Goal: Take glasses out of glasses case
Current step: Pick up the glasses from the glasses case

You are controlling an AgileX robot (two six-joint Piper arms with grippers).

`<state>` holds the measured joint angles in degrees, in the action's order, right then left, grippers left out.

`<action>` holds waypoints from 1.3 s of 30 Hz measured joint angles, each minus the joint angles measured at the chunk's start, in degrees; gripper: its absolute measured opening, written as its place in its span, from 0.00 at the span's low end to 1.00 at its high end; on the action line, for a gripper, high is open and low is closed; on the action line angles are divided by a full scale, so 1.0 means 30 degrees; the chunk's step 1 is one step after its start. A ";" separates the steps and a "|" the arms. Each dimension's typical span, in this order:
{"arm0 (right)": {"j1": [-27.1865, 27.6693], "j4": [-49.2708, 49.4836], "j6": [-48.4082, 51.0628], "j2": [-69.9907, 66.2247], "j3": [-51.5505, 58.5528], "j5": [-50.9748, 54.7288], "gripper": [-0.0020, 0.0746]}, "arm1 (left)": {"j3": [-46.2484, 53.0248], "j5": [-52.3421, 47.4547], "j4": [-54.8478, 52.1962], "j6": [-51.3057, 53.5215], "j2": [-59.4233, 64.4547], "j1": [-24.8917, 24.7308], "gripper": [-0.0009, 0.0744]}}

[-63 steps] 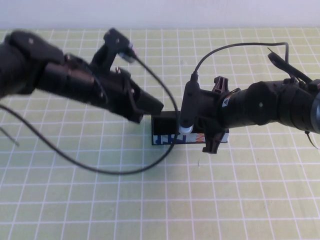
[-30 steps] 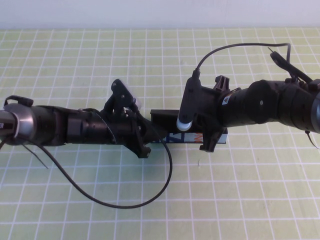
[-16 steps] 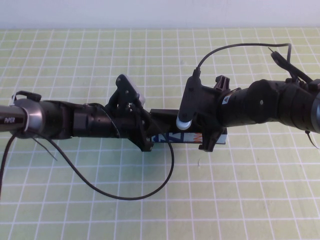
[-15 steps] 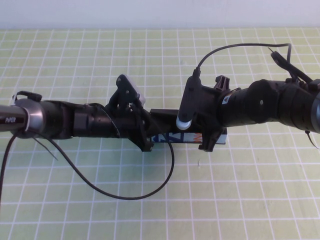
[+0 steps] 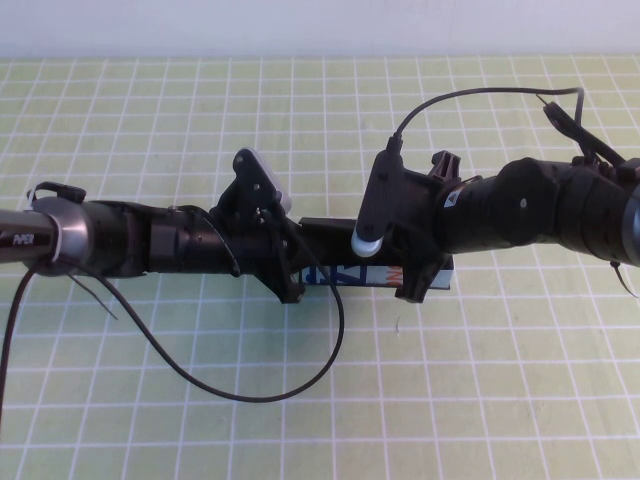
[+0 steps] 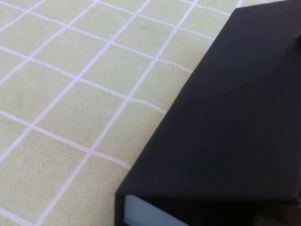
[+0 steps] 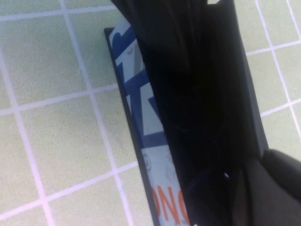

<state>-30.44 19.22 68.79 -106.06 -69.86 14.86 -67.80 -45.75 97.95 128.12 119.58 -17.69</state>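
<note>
The glasses case [image 5: 345, 250], a long matte black box with a white front printed in blue and orange, is lying on the green grid mat [image 5: 320, 400], mostly hidden under both arms. The left gripper [image 5: 290, 265] is sitting at the case's left end; whether its fingers are apart cannot be told. The right gripper [image 5: 420, 270] is straddling the case's right end, its fingers' spread also unclear. The right wrist view is showing the case's printed front and the mat; the glasses cannot be made out. A looping black cable [image 5: 250, 385] is hanging from the left arm, nearer the camera than the case.

You have one glasses case [image 5: 345, 262] on the desk [image 5: 450, 390], and two end effectors: left end effector [image 5: 290, 272], right end effector [image 5: 420, 265].
</note>
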 joint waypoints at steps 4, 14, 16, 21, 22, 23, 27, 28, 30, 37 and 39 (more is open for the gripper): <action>0.0000 0.0338 -0.0031 0.0000 0.0000 -0.0458 0.06 | 0.0000 0.0042 0.0039 0.0000 0.0000 0.0000 0.01; 0.0000 0.1290 -0.0225 0.0000 0.0000 -0.3337 0.37 | 0.0000 0.0042 0.0068 0.0000 0.0000 0.0000 0.01; 0.0000 0.1708 -0.0225 0.0000 0.0000 -0.4173 0.38 | 0.0000 0.0042 0.0068 0.0000 0.0000 0.0000 0.01; 0.0000 0.3044 -0.0238 -0.0036 0.0000 -0.6621 0.39 | 0.0000 -0.0022 0.0068 -0.0125 0.0000 0.0000 0.01; 0.0000 0.3243 -0.0238 -0.0089 0.0000 -0.6966 0.39 | 0.0000 -0.0022 0.0068 -0.0217 0.0000 0.0000 0.01; 0.0000 0.3385 -0.0238 -0.0187 0.0000 -0.7330 0.39 | 0.0000 -0.0039 0.0068 -0.0316 0.0000 0.0000 0.01; 0.0000 0.3688 -0.0238 -0.0944 0.0000 -0.7909 0.39 | 0.0000 -0.0084 0.0032 -0.0486 0.0000 0.0000 0.01; 0.0000 0.3811 -0.0238 -0.1131 0.0000 -0.8047 0.39 | 0.0000 -0.0119 0.0032 -0.0518 0.0000 0.0000 0.01; 0.0000 0.4298 -0.0238 -0.1536 0.0000 -0.8700 0.38 | 0.0000 -0.0210 0.0032 -0.0518 0.0000 0.0000 0.01; 0.0000 0.5519 -0.0238 -0.2252 0.0000 -1.0431 0.25 | 0.0000 -0.0404 0.0069 -0.0559 0.0000 0.0000 0.01; 0.0000 0.5600 -0.0238 -0.2434 0.0000 -1.0600 0.20 | 0.0000 -0.0404 0.0028 -0.0559 0.0000 0.0000 0.01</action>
<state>-30.44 36.02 68.08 -113.37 -69.86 -16.94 -67.80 -46.96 98.03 126.44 119.58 -17.69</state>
